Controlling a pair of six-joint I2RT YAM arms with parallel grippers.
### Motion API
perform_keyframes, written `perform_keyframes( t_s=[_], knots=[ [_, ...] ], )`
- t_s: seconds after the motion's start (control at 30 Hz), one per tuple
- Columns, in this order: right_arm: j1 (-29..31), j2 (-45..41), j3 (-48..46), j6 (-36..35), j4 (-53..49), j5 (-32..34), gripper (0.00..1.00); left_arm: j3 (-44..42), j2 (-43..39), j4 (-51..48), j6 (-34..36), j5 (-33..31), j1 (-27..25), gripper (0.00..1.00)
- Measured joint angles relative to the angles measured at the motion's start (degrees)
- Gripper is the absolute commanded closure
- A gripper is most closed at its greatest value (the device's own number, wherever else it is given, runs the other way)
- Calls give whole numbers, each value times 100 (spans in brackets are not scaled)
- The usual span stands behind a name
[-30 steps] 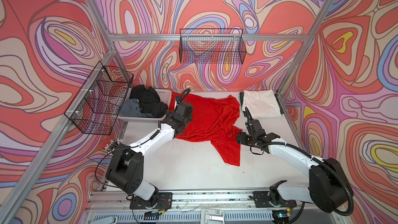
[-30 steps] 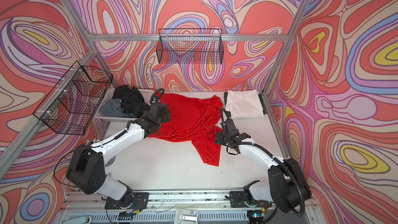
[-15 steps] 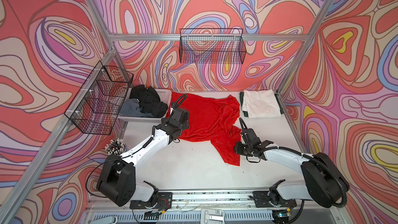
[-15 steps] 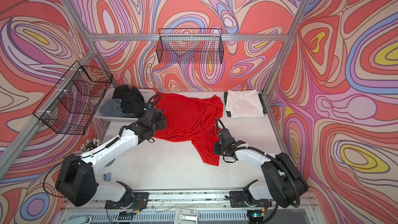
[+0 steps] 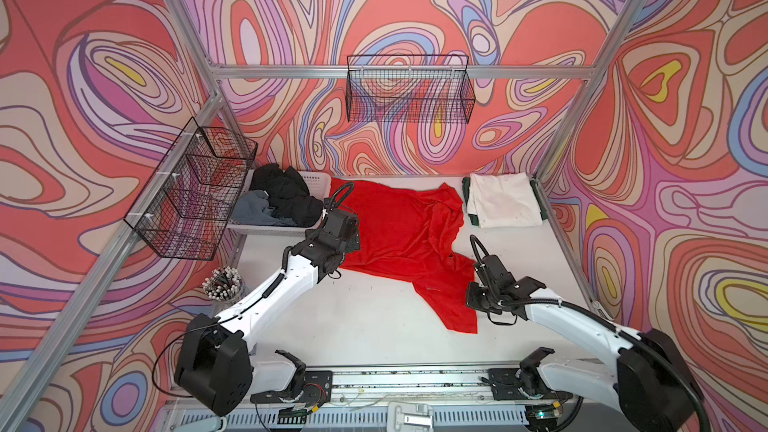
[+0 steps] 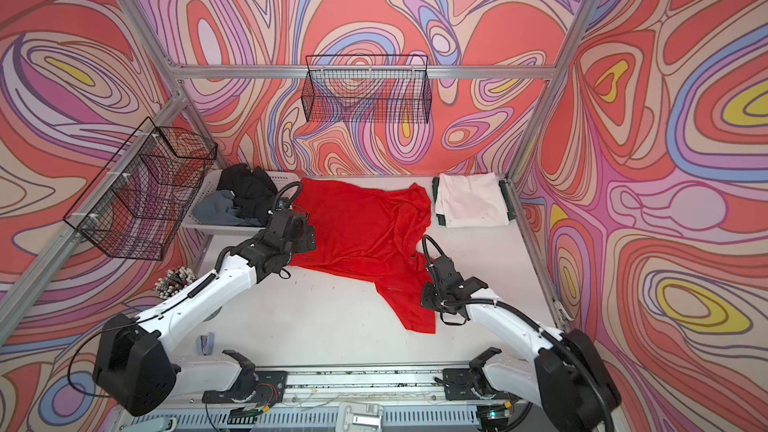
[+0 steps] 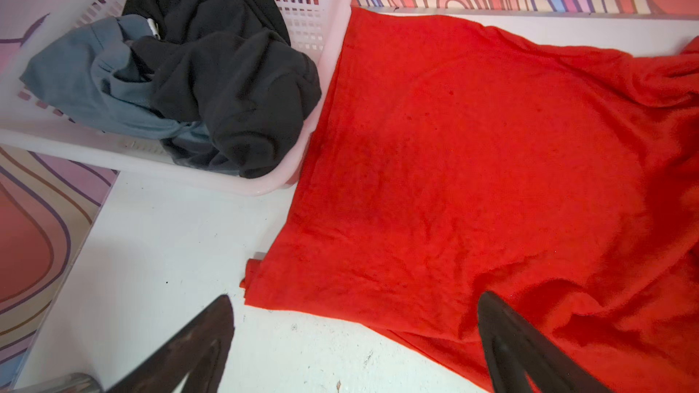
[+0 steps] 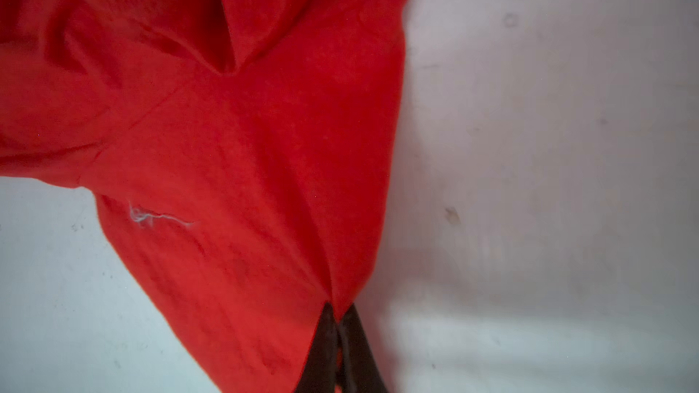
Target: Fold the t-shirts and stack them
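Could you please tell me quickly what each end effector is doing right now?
Left end effector: open, holding nothing.
Right end effector: closed on the red shirt.

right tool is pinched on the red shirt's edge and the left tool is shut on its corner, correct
No: the left tool is open, jaws spread wide near a corner of the red shirt and gripping nothing, as the left wrist view shows. The right tool is pinched on the shirt's edge.

No legible writing in any view.
The red t-shirt (image 5: 399, 238), the white basket (image 7: 333, 5) and the swirled walls (image 5: 415, 14) bear no readable letters, numbers or logos; the base electronics (image 5: 309, 388) at the lower edge of both top views are too small to tell.
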Motion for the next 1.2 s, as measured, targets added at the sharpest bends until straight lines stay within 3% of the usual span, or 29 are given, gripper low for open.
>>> perform_keyframes(
  t_s=[0.13,0.33,0.63,0.7,0.8,0.87,1.0,1.2],
  knots=[
    [0,-584,286,238,-1038,66,100,0,-20,-92,22,13,79,0],
    [0,-785,581,542,-2199,116,100,39,-11,-348,98,44,101,0],
    [0,-1067,527,951,-2640,-160,100,76,-223,-739,122,17,98,0],
    [0,-1082,433,977,-2726,-232,87,76,-273,-837,116,-2,98,0],
    [0,-1027,455,955,-2815,-278,50,70,-264,-981,76,-24,103,0],
    [0,-876,651,909,-2881,-221,38,57,-229,-1128,0,-24,129,0],
    [0,-391,1519,750,-2662,-35,32,-149,-210,-1335,-267,4,210,0],
    [0,903,2472,258,-1563,35,31,-979,-511,-1434,-723,330,275,0]
  ],
)
